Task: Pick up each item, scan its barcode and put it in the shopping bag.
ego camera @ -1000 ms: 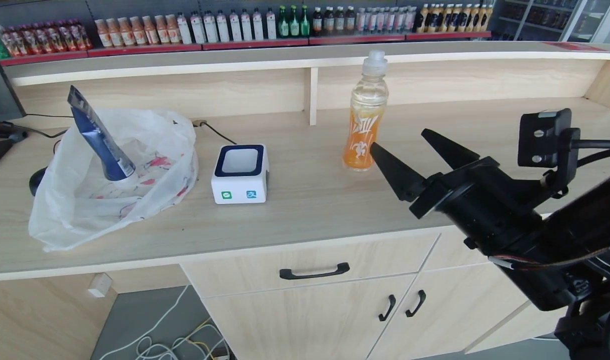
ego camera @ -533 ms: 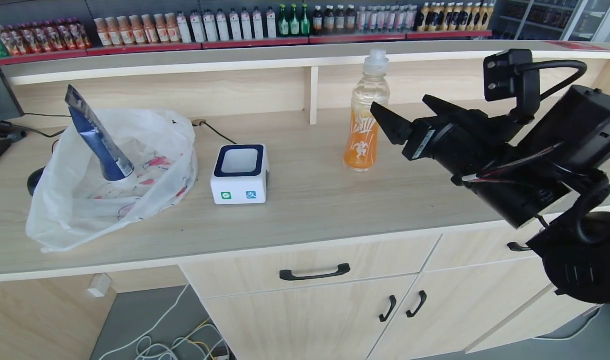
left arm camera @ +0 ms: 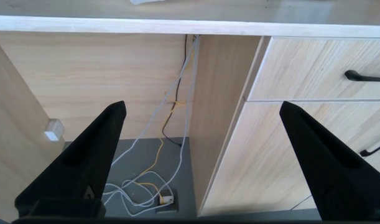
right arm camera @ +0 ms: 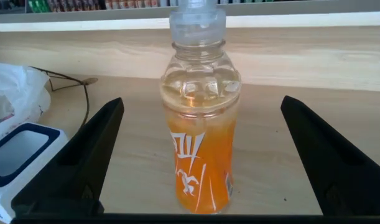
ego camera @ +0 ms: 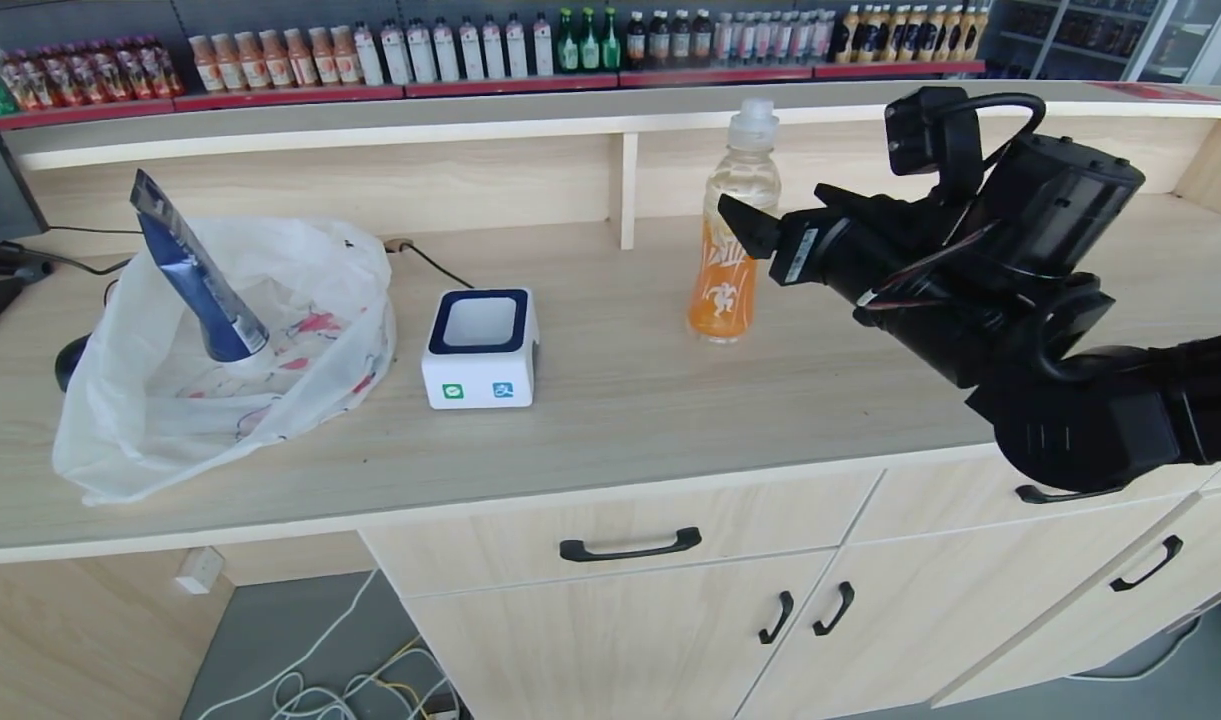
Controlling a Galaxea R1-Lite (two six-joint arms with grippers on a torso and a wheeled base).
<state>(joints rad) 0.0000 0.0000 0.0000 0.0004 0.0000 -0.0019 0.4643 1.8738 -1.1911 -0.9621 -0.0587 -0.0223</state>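
one orange-drink bottle [ego camera: 732, 240], one bag [ego camera: 140, 440], one scanner [ego camera: 480, 348]

- Your right gripper [ego camera: 776, 203] has moved forward over the counter, staying at the height of the orange bottle's [ego camera: 722, 285] upper half.
- It has also moved left. A second ago it sat apart from the bottle; now its near fingertip overlaps the bottle's side in the head view.
- The arm behind it has moved, uncovering a cabinet handle [ego camera: 1150, 565] at the lower right.

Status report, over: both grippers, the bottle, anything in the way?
Left gripper open, low before the cabinet. Right gripper open, facing the upright bottle, not yet gripping. Scanner stands between bottle and bag.
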